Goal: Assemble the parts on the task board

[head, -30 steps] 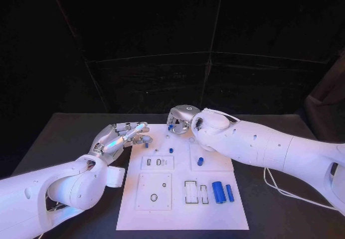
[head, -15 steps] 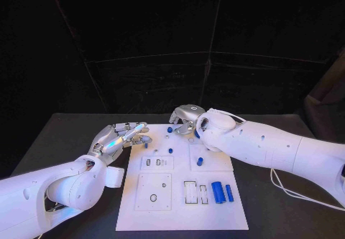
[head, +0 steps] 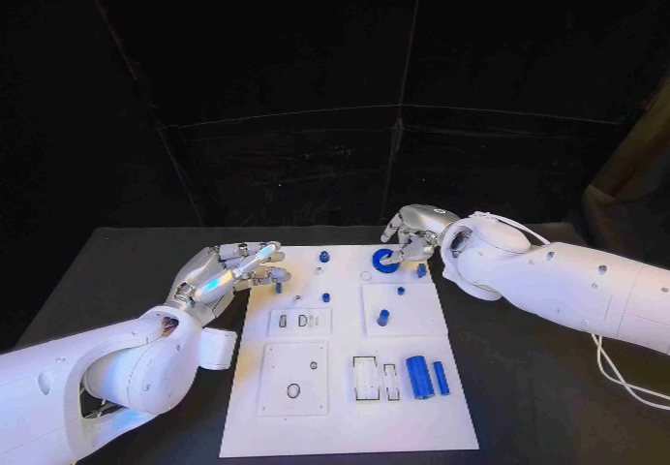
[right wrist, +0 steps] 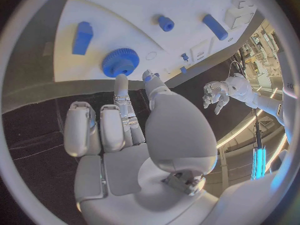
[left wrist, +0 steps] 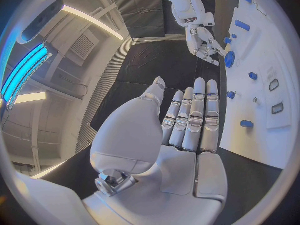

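Left robot hand (head: 224, 271): reaches in over the left edge of the task board (head: 350, 417), fingers stretched out straight and close together, thumb apart, holding nothing.

Right robot hand (head: 414, 232): hovers at the board's far right corner, fingers bent downward beside the blue gear (head: 384, 261). In the right wrist view two fingertips (right wrist: 120, 80) reach toward the gear; whether they touch it cannot be told, and nothing is clasped.

Task board: white plate in the middle of the black counter (head: 98, 271), long axis running from near edge to far edge.

Parts: two blue cylinders (head: 419, 376) lie side by side near the board's right edge, long axes toward the far edge. A small blue peg (head: 382, 316) sits mid-board. Smaller blue pieces near the far edge are too small to identify.
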### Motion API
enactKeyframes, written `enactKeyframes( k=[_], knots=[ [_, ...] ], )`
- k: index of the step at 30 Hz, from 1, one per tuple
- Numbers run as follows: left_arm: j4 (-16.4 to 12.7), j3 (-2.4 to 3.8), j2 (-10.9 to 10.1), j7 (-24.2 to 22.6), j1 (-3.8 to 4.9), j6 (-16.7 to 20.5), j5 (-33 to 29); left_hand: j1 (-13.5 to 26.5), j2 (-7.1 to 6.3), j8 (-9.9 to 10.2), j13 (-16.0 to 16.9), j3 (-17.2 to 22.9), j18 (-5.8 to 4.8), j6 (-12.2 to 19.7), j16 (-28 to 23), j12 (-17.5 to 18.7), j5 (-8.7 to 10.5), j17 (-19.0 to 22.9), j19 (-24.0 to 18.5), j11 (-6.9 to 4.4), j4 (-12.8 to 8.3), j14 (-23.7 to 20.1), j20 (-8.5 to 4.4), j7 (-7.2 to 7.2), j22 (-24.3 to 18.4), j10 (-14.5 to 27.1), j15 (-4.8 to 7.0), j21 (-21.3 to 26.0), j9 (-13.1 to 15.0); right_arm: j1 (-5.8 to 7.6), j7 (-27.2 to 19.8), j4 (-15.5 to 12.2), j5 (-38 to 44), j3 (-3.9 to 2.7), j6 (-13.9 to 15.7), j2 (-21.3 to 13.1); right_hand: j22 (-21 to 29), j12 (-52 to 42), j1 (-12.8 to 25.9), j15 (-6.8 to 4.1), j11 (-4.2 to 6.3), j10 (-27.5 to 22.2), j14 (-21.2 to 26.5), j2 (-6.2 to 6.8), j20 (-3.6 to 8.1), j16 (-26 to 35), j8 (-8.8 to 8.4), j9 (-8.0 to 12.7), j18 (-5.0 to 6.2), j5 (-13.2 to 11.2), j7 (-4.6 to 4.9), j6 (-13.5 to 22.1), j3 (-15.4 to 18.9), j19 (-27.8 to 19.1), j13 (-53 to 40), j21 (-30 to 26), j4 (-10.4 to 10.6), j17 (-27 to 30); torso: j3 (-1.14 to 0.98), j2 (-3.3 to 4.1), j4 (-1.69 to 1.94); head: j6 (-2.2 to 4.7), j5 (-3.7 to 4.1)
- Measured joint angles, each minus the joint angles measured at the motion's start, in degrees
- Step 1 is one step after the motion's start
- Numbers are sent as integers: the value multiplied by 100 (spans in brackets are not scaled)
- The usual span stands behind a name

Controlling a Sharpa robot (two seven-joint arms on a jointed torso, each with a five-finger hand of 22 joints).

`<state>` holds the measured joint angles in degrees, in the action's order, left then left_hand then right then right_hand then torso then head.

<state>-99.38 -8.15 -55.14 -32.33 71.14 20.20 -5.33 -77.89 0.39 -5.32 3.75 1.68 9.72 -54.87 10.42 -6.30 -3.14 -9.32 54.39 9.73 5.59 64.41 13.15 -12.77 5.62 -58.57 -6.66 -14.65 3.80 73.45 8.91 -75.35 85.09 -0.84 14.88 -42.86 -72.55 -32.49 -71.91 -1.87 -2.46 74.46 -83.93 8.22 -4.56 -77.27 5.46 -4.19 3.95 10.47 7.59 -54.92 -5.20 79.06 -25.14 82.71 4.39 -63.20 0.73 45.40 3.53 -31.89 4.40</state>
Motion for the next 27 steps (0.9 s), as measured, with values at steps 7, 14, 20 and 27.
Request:
enactKeyframes(
  k=[7,14,20,27],
  knots=[
    [39,0,14,1,0,-16,0,-23,23,0,1,16,0,0,0,0,0,-5,0,0,-15,0,0,0,0,0,0,0,0,0,243,-27,-158,-7,-266,-145,-240,-1297,-505,34,-63,-213,-10,52,-66,-312,-36,8,2,52,66,179,455,103,-1625,109,714,-564,-1,2,1,11,34],
    [67,-1,36,5,0,-34,0,-23,23,0,1,0,0,0,-23,0,0,-5,0,0,-31,0,0,0,-6,0,0,0,0,0,390,75,-172,-9,-433,-38,-239,-1565,-666,34,-82,-231,-10,37,-86,-374,-36,13,2,120,76,225,458,123,-1986,138,827,-697,3,10,12,7,55],
    [83,-1,43,10,0,-44,0,-23,23,0,1,0,0,0,-23,0,0,-4,0,0,-31,0,0,0,-6,0,0,0,0,0,451,158,-143,-11,-514,80,-239,-1841,-734,34,-71,-156,-10,-31,-86,-447,-36,12,3,153,76,224,452,163,-2313,150,866,-846,10,10,21,-9,62],
    [89,-1,52,18,0,-58,0,-23,23,0,2,0,0,0,-23,0,0,-4,0,0,-31,0,0,0,-5,0,0,0,1,0,490,246,-65,-12,-571,190,-238,-2189,-862,34,-61,-44,-10,-115,-86,-537,2,2,-1,162,53,202,416,203,-2710,201,862,-1014,14,10,22,-32,61]
  ],
)
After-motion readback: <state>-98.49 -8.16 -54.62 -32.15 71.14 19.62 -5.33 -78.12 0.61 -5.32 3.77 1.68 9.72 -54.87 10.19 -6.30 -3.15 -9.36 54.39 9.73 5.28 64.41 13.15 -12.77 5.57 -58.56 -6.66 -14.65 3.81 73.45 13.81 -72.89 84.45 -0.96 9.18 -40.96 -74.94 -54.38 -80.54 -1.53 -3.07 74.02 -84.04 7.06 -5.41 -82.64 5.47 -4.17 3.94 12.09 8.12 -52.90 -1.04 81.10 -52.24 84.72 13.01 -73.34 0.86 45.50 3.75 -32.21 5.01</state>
